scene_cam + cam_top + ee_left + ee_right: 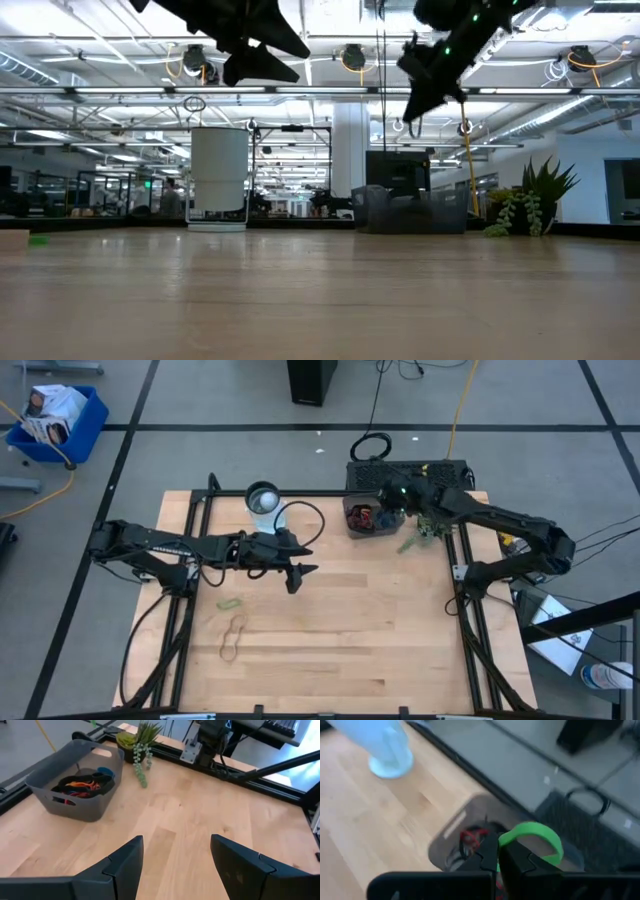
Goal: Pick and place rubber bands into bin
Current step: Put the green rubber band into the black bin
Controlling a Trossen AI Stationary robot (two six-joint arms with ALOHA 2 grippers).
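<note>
Hovering right gripper [497,851] over the grey bin [465,827], fingers pinching a green rubber band [532,837] — release only once centred; left gripper [175,865] spread, empty.

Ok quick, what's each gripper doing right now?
Left gripper: open, empty, above the table.
Right gripper: shut on a green rubber band, above the bin.

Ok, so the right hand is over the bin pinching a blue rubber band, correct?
Not blue. The right wrist view shows the right hand over the bin pinching a green rubber band. The rest stands.
</note>
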